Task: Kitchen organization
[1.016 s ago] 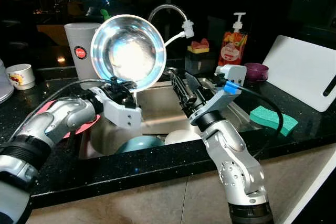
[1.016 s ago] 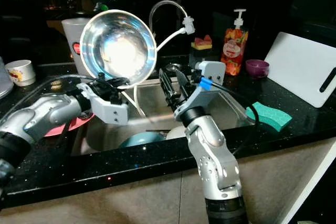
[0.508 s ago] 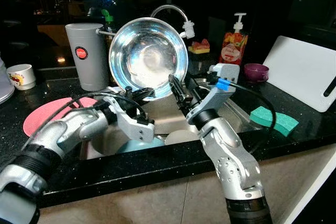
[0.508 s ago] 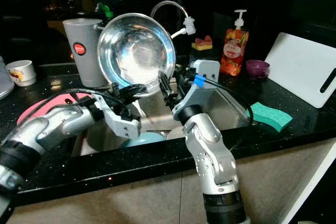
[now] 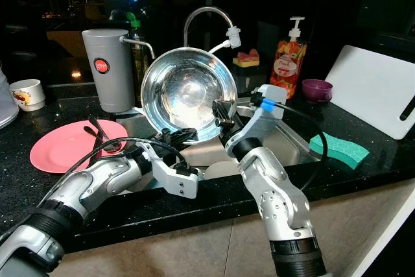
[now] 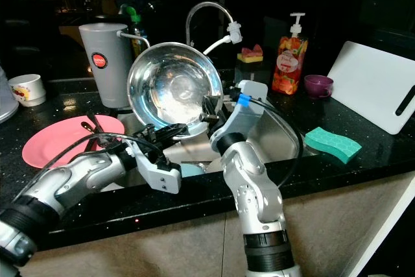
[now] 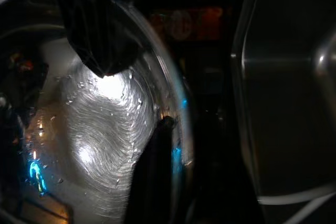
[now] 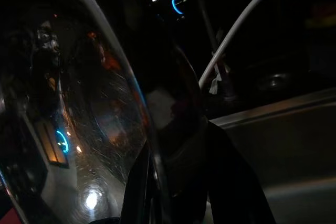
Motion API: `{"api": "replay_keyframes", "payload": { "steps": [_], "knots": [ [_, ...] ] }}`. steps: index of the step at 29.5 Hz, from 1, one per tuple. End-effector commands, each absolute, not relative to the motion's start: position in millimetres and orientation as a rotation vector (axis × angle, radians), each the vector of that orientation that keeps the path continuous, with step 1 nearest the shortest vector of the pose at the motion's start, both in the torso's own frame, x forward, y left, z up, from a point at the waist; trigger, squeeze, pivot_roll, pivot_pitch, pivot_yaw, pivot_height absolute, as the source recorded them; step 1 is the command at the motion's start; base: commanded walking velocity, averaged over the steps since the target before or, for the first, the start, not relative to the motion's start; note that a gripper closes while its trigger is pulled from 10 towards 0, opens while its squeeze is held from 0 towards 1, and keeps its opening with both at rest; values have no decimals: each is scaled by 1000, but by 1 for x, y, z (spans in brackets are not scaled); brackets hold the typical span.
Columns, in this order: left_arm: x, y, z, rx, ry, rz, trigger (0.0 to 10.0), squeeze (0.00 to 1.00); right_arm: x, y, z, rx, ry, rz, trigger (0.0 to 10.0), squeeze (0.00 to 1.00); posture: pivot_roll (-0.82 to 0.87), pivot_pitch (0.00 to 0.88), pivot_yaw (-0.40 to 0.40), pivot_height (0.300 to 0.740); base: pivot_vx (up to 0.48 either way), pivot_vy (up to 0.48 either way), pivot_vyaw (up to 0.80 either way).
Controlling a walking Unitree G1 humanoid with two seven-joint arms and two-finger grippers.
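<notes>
Over the sink (image 5: 292, 137), my left gripper (image 5: 183, 134) and right gripper (image 5: 220, 111) both clamp the steel bowl's (image 5: 188, 98) rim.

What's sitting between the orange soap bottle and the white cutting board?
A small purple bowl sits on the black counter between the soap bottle and the white cutting board, seen in both eye views.

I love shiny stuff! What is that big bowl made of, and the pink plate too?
The bowl looks like polished steel: mirror-bright, with fine swirl scratches and reflections. The pink plate seems plastic, though it could be glazed ceramic: solid colour, soft sheen.
</notes>
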State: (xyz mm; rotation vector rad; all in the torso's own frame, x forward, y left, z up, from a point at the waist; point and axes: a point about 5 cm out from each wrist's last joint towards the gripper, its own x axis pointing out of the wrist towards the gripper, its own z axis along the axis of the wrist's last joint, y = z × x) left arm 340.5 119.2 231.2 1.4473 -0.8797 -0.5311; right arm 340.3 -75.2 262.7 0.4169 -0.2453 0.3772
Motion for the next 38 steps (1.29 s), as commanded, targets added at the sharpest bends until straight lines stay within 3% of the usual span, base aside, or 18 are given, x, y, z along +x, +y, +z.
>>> {"api": "replay_keyframes", "payload": {
  "steps": [1, 6, 7, 8, 9, 26, 27, 28, 29, 30, 31, 32, 33, 34, 35, 36, 37, 38],
  "knots": [
    [342, 122, 239, 1394, -877, -477, 10000, 1000, 346, -84, 253, 417, -215, 326, 0, 0, 125, 30, -40, 740, 0, 0, 0],
    [341, 124, 235, 1364, -832, -457, 10000, 1000, 351, -80, 246, 402, -174, 306, 0, 0, 119, 40, -31, 740, 0, 0, 0],
    [339, 126, 231, 1351, -820, -456, 10000, 0, 355, -79, 244, 395, -160, 296, 0, 0, 119, 40, -31, 740, 0, 0, 0],
    [338, 127, 229, 1344, -814, -456, 10000, 0, 357, -78, 242, 390, -152, 289, 0, 0, 119, 40, -31, 740, 0, 0, 0],
    [333, 129, 225, 1340, -812, -451, 10000, 0, 362, -77, 241, 389, -145, 266, 10000, 0, 119, 40, -31, 740, 0, 0, 0],
    [308, 143, 198, 1263, -625, -407, 10000, 0, 404, -78, 246, 222, -137, 156, 10000, 0, 168, 62, -49, 740, 0, 0, 0],
    [311, 145, 202, 1149, -557, -347, 10000, 0, 405, -73, 242, 174, -122, 163, 10000, 0, 170, 63, -50, 740, 0, 0, 0],
    [311, 145, 202, 1149, -557, -347, 10000, 0, 405, -73, 242, 174, -122, 163, 10000, 0, 170, 63, -50, 740, 0, 0, 0],
    [317, 148, 208, 988, -477, -273, 10000, 0, 406, -67, 237, 102, -104, 179, 10000, 0, 172, 66, -53, 740, 0, 0, 0],
    [317, 148, 208, 988, -477, -273, 10000, 0, 406, -67, 237, 102, -104, 179, 10000, 0, 172, 66, -53, 740, 0, 0, 0],
    [322, 151, 214, 808, -396, -221, 10000, 0, 405, -61, 229, 33, -84, 197, 10000, 0, 174, 67, -56, 740, 0, 0, 0],
    [322, 151, 214, 808, -396, -221, 10000, 0, 405, -61, 229, 33, -84, 197, 10000, 0, 174, 67, -56, 740, 0, 0, 0],
    [327, 155, 221, 618, -332, -177, 10000, 0, 404, -54, 223, -37, -69, 222, 10000, 0, 178, 67, -58, 740, 0, 0, 0],
    [332, 158, 227, 451, -288, -143, 10000, 0, 402, -48, 216, -107, -57, 245, 10000, 278, 178, 67, -58, 740, 0, 0, 0],
    [335, 161, 232, 320, -256, -115, 10000, 0, 401, -44, 210, -153, -50, 263, 10000, 659, 183, 65, -59, 740, 0, 0, 0],
    [337, 164, 235, 244, -240, -94, 10000, 0, 400, -41, 207, -178, -46, 274, 10000, 749, 183, 65, -59, 740, 0, 0, 0],
    [337, 164, 235, 244, -240, -94, 10000, 0, 400, -41, 207, -178, -46, 274, 10000, 749, 183, 65, -59, 740, 0, 0, 0],
    [338, 166, 238, 179, -224, -73, 10000, 0, 399, -38, 204, -202, -43, 285, 10000, 1000, 183, 65, -59, 740, 0, 0, 0]
  ]
}}
